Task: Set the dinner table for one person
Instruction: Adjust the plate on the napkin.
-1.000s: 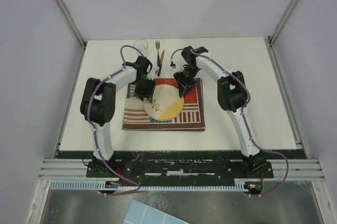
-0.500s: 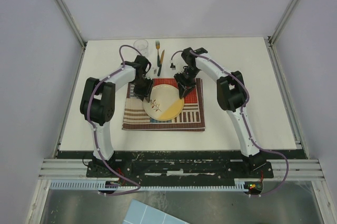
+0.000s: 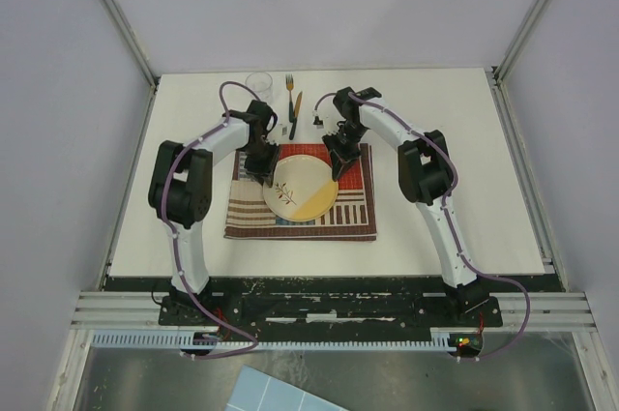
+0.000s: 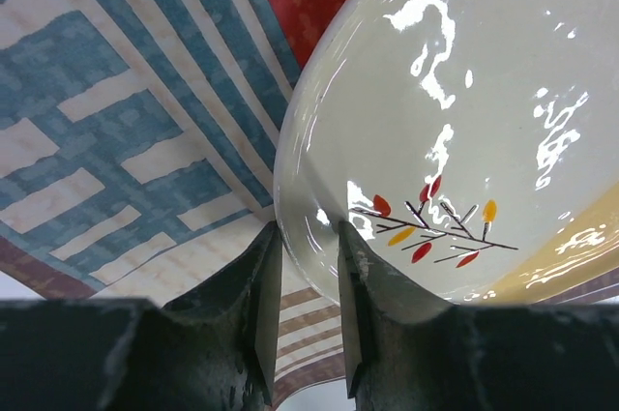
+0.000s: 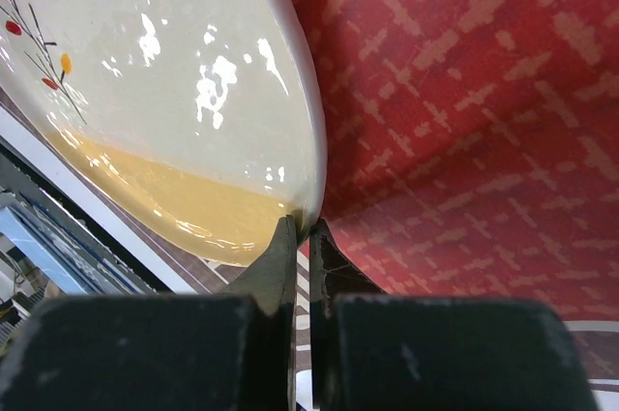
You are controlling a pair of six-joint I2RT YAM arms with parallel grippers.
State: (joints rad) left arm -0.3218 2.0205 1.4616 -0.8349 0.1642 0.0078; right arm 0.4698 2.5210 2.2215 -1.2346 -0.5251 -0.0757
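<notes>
On the striped patchwork placemat point(image 3: 334, 222) in the middle of the white dinner table point(image 3: 455, 218) lies a cream plate point(image 3: 302, 190) with a twig motif and a yellow band. My left gripper point(image 3: 263, 163) is at the plate's left rim. In the left wrist view its fingers point(image 4: 308, 233) straddle the rim of the plate point(image 4: 464, 121) with a gap wider than the rim, so it is open. My right gripper point(image 3: 338, 163) is at the far right rim. In the right wrist view its fingertips point(image 5: 303, 227) pinch the edge of the plate point(image 5: 145, 92) over the red cloth point(image 5: 464, 121).
A clear glass point(image 3: 258, 84), a fork point(image 3: 288, 90) and a knife point(image 3: 296, 113) lie at the far middle of the table. Two small dark items point(image 3: 316, 121) sit close to the knife. Metal frame rails border the tabletop.
My left gripper has barely moved and is still at the plate's rim. The plate and my right gripper have stayed put.
</notes>
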